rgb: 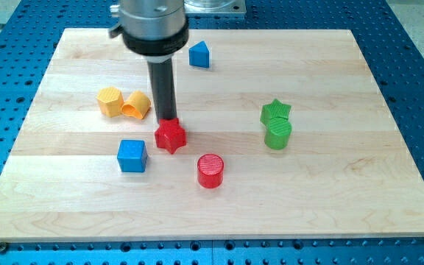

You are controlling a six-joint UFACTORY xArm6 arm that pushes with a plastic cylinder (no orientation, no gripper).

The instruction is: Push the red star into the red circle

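Light wood table (359,191), visible grain, atop blue perforated metal base (418,81); even bright lighting, no strong shadows.

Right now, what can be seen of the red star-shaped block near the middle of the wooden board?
The red star-shaped block looks like ridged, matte plastic. It lies flat on the pale wooden board, a little to the view's left of centre. My tip meets its upper edge. The red cylinder-shaped block stands apart at its lower right, the blue cube-shaped block apart at its lower left.
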